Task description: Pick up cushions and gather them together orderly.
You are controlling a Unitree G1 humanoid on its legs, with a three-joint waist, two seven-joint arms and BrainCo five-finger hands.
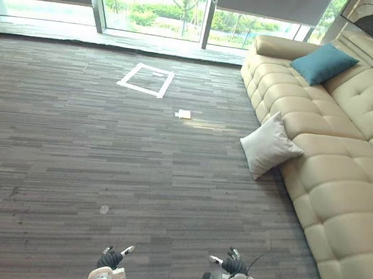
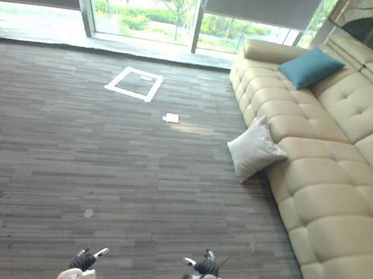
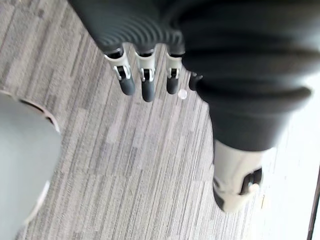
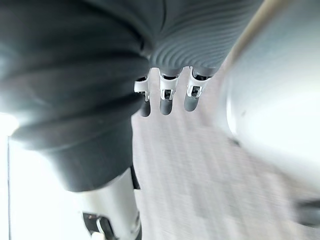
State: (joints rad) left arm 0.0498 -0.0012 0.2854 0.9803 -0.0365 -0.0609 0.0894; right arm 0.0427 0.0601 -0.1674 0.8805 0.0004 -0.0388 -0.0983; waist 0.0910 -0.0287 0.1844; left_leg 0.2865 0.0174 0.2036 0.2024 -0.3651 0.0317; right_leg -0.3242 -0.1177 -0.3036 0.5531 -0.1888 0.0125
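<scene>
On the carpet (image 1: 70,153): grey cushion (image 1: 268,147) tilted against the front of the cream sofa (image 1: 345,164)
Sofa's far end: teal cushion (image 1: 323,63) leaning on the backrest, well apart from the grey cushion
Left hand (image 3: 145,80): fingers straight, holding nothing
Right hand (image 4: 166,97): fingers straight, holding nothing

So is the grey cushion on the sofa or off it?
Off: the grey cushion stands on the carpet, leaning against the sofa.
</scene>
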